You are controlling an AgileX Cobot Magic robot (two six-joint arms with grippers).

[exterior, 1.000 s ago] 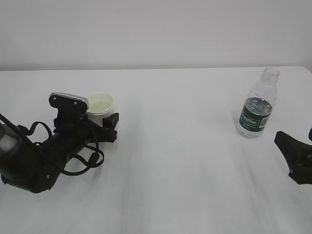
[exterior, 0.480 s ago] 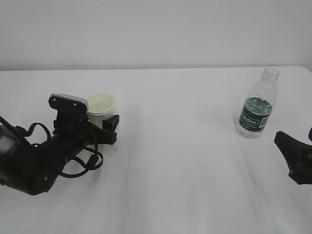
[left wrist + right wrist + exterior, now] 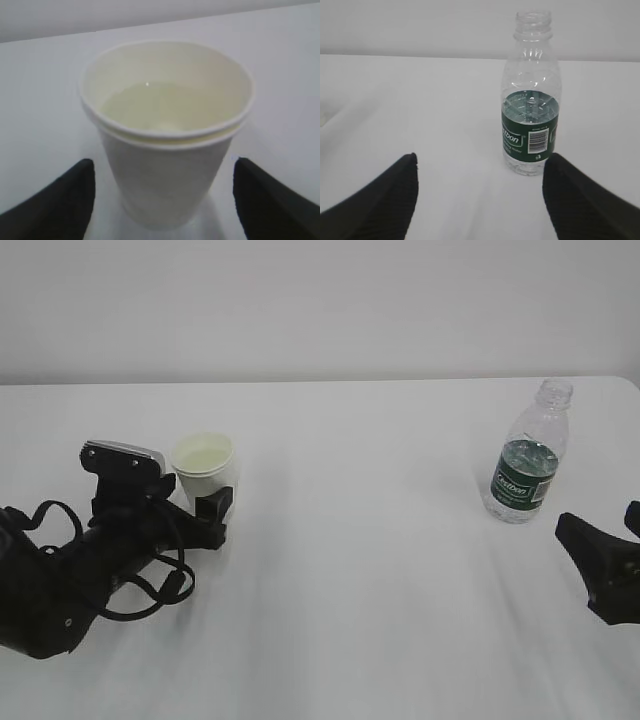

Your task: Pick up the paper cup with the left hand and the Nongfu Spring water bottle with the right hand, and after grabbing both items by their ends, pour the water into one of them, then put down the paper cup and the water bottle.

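The white counter (image 3: 360, 570) holds everything. At its left, the left tool (image 3: 160, 200) is spread wide, gripping nothing; the paper cup (image 3: 204, 472) stands upright just beyond it. At the right, the right tool (image 3: 480, 195) is also spread wide and holds nothing, with the water bottle (image 3: 527, 455) upright just beyond it.

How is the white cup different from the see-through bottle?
The paper cup is white and you cannot see through it; the water bottle is clear with a green label. The cup is short with a wide mouth; the bottle is taller with a narrow neck. Both stand upright on the white table with water inside.
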